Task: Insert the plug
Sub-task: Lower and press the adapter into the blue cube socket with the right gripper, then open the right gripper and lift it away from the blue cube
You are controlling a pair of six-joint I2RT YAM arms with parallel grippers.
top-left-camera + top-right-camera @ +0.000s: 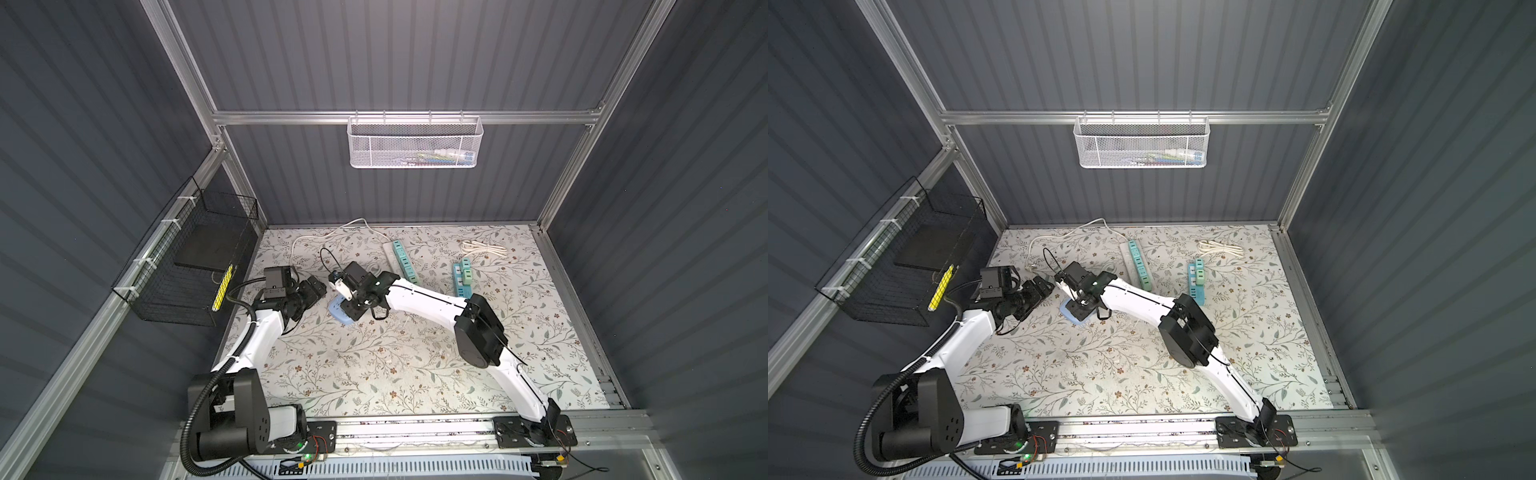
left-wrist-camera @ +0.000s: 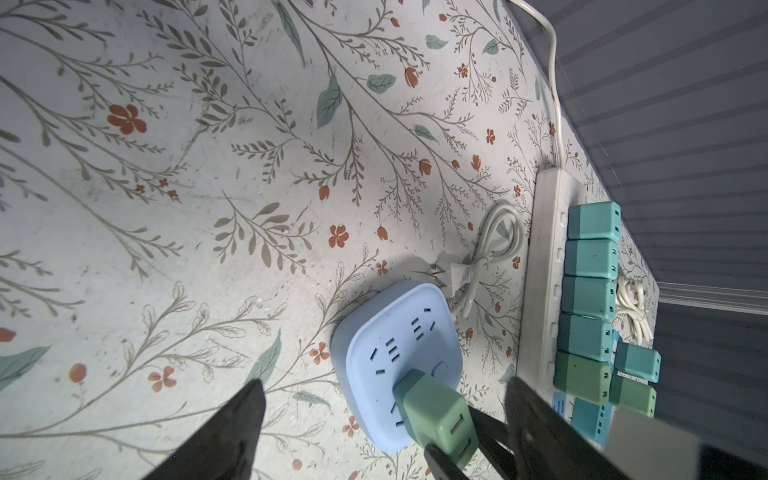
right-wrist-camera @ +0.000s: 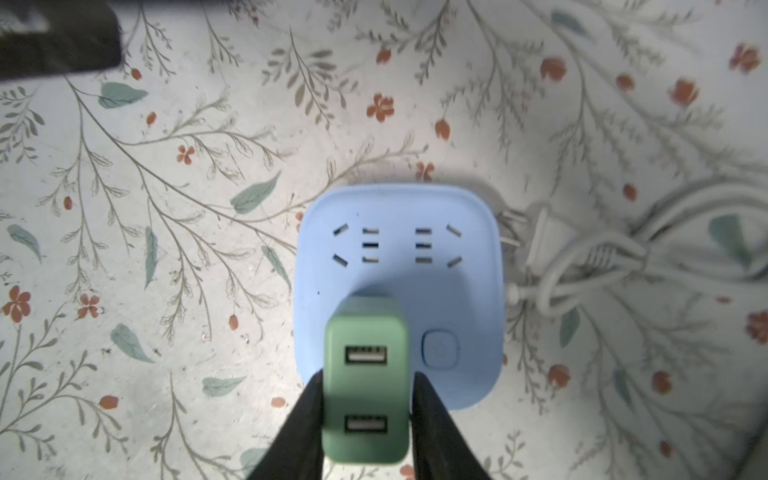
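**Green plug standing in the blue socket block, right hand at its sides**

A green plug (image 3: 365, 328) with two USB ports on its upper face stands upright in a corner socket of a square blue socket block (image 3: 399, 274). The block lies flat on the flowered bench (image 3: 166, 166). No prongs show, so the plug looks pushed home or nearly so. How deep it sits cannot be seen.

The right hand (image 3: 368, 376) reaches down from above with one dark finger against each side of the plug. Whether it is clamping the plug or only resting alongside cannot be told. The left hand (image 1: 316, 289) hovers just beside the block with its fingers wide apart, holding nothing and touching nothing.

Likely risks from here:

- If the right hand rises while its fingers grip or rub the plug, it may draw the plug back out. It may also lift the light block with it — nothing pins the block down.
- If the plug is only partly seated, letting go may leave it leaning or loose.
- A sideways drag on withdrawal may slide the block across the smooth bench toward the coiled white cord (image 3: 582, 257) lying next to it.
- The left hand is close enough to nudge the block if it swings inward.
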